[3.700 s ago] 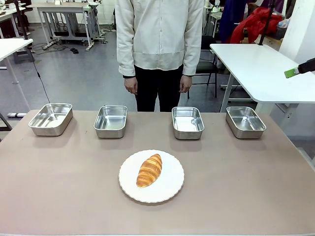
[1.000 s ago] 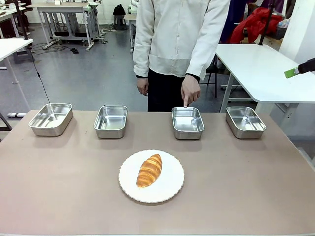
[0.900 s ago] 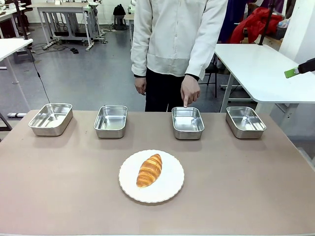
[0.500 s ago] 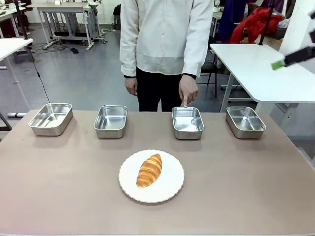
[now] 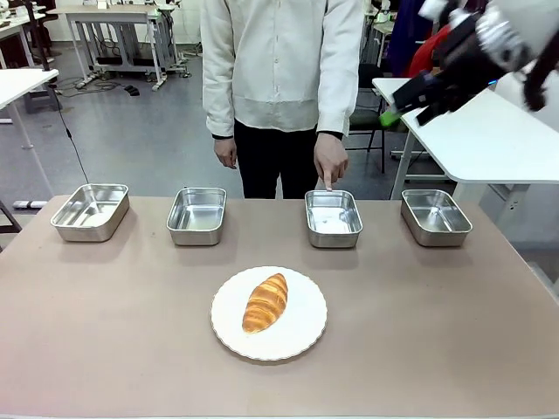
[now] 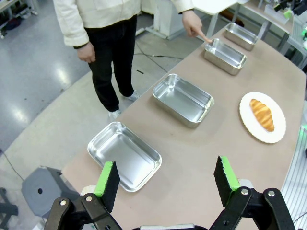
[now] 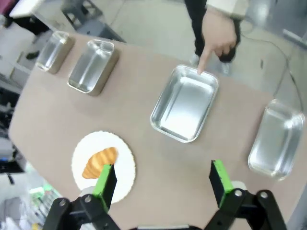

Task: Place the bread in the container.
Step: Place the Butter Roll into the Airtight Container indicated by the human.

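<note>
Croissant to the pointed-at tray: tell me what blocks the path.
Nothing visible does. Bare table lies between the croissant on its plate and the tray; the person's finger points at the tray's far rim, outside that path.

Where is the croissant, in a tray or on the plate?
Out: the croissant lies on the white plate; the pointed-at tray is empty.
</note>
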### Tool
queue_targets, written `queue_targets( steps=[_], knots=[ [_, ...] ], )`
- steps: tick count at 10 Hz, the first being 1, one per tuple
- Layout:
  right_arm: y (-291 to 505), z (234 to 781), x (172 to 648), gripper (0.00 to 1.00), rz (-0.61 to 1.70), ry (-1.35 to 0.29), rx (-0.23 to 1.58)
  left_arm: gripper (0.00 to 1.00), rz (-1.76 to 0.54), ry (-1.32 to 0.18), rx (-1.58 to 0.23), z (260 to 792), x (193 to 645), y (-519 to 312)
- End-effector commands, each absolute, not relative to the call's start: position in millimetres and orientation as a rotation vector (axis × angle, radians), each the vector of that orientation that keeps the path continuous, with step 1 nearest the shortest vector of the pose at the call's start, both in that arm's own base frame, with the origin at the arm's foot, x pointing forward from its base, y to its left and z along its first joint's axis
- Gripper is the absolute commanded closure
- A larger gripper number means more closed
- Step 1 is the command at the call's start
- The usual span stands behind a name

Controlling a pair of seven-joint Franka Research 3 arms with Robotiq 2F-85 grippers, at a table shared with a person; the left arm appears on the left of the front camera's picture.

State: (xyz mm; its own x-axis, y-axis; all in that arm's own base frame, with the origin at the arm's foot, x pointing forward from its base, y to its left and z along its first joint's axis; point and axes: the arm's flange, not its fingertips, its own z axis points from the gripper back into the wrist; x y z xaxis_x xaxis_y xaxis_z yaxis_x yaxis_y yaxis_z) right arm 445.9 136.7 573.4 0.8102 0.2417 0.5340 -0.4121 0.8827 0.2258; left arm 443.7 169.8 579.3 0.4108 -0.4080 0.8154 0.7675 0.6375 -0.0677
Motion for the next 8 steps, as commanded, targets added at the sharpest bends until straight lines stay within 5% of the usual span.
queue_targets(
  steps=[1,3,8],
  knots=[
    [206,564,449,0.00,0.198,-0.411,0.258,0.00,-0.788,-0.870,-0.474,580,442,170],
    [277,536,441,0.00,0.034,-0.324,0.147,0.00,-0.788,-0.870,-0.474,580,442,170],
    [333,470,432,0.00,-0.311,-0.074,0.262,0.00,-0.788,-0.870,-0.474,580,442,170]
  ],
)
